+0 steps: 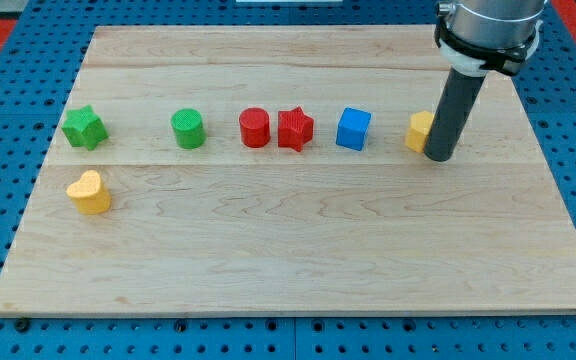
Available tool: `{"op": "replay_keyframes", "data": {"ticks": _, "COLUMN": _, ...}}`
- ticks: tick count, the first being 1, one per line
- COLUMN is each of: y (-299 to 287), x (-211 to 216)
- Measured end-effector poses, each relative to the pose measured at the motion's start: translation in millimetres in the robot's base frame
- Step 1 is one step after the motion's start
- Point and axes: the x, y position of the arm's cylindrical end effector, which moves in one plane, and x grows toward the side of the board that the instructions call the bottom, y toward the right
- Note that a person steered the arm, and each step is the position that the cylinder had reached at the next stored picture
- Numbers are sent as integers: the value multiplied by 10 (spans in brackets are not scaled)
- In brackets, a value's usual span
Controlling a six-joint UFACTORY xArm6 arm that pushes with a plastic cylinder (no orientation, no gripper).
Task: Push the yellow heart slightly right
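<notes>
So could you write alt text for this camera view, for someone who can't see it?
A dark rod's tip rests on a wooden board beside a yellow block at the view's right, far from the yellow heart at the left. Across the middle sit a green star, green cylinder, red cylinder, red star and blue cube.

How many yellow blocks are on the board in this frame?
2. The yellow heart lies near the view's left edge, below the green star. A second yellow block sits at the right end of the row, partly hidden behind my tip.
</notes>
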Motion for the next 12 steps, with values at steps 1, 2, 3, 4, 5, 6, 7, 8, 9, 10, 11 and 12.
{"op": "replay_keyframes", "data": {"ticks": 1, "y": -489, "x": 769}}
{"op": "replay_keyframes", "data": {"ticks": 2, "y": -1641, "x": 1075}}
{"op": "replay_keyframes", "data": {"ticks": 3, "y": -3220, "x": 1074}}
{"op": "replay_keyframes", "data": {"ticks": 4, "y": -4519, "x": 953}}
{"op": "replay_keyframes", "data": {"ticks": 5, "y": -4673, "x": 702}}
{"op": "replay_keyframes", "data": {"ticks": 6, "y": -3919, "x": 538}}
{"op": "replay_keyframes", "data": {"ticks": 7, "y": -3052, "x": 453}}
{"op": "replay_keyframes", "data": {"ticks": 8, "y": -2482, "x": 318}}
{"op": "replay_keyframes", "data": {"ticks": 9, "y": -2214, "x": 156}}
{"op": "replay_keyframes", "data": {"ticks": 10, "y": -2587, "x": -104}}
{"op": "replay_keyframes", "data": {"ticks": 11, "y": -2181, "x": -81}}
{"op": "replay_keyframes", "data": {"ticks": 12, "y": -1792, "x": 183}}
